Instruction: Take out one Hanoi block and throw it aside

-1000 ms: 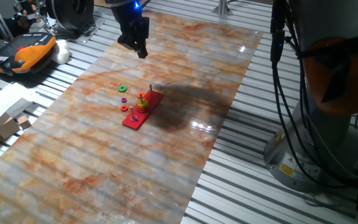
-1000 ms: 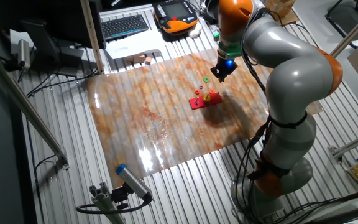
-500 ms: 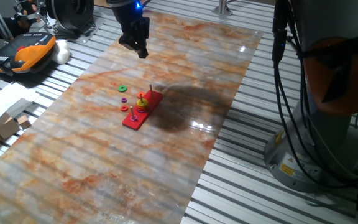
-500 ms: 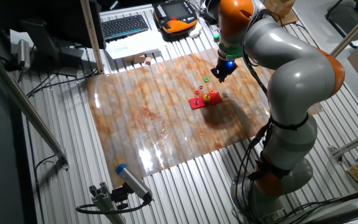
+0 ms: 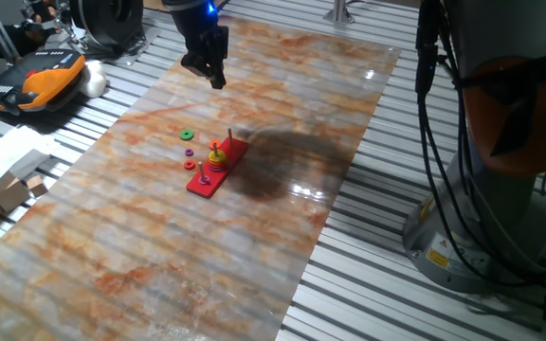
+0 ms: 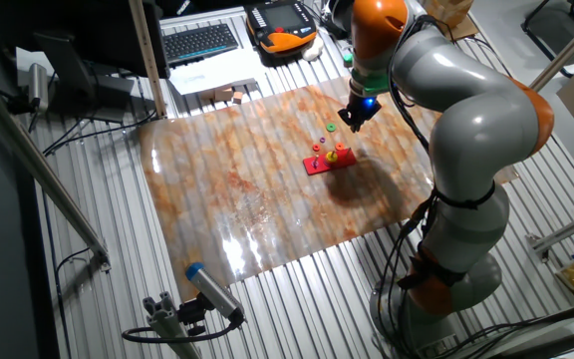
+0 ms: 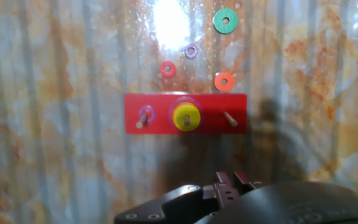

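The Hanoi block is a yellow ring [image 7: 186, 117] on top of the stack on the middle peg of the red base [image 7: 160, 123]. It also shows in one fixed view [image 5: 216, 149]. A purple ring [image 7: 146, 114] sits on the left peg and the right peg [image 7: 230, 118] is bare. My gripper [image 5: 214, 76] hangs high above the table, beyond the base and apart from it. In the hand view its fingertips [image 7: 232, 182] stand close together with nothing between them. It also shows in the other fixed view [image 6: 352, 120].
Loose rings lie on the marble top beside the base: green [image 7: 225, 20], small purple [image 7: 191, 51], red [image 7: 166, 69] and orange [image 7: 224, 81]. An orange pendant [image 5: 50, 80] and wooden blocks [image 5: 12, 189] lie off the table's left side.
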Robot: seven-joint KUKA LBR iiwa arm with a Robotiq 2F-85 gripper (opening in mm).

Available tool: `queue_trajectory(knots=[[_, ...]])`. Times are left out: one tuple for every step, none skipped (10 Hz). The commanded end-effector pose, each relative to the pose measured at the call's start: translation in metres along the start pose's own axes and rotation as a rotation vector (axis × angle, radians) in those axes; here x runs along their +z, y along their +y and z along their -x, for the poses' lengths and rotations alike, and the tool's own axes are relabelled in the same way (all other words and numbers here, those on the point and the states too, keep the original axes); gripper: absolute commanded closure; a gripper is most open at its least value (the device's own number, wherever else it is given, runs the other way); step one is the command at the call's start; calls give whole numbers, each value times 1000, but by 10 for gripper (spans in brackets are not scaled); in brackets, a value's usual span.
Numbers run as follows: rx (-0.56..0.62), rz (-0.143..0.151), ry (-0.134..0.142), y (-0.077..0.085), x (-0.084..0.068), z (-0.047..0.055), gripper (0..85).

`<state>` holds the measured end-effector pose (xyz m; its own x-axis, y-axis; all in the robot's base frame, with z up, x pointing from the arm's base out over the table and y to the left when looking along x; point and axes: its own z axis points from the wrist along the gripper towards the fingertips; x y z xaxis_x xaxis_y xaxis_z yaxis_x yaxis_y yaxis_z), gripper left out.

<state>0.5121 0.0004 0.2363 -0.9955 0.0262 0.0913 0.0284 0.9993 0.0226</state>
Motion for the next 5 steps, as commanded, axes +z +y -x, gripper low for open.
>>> queue_trajectory(knots=[[8, -7, -6, 1, 0, 0, 680], [31, -28, -7, 1, 0, 0, 680], [40, -31, -6, 1, 0, 0, 680], [60, -12, 2, 1, 0, 0, 680], [73, -11, 19, 1, 0, 0, 680]])
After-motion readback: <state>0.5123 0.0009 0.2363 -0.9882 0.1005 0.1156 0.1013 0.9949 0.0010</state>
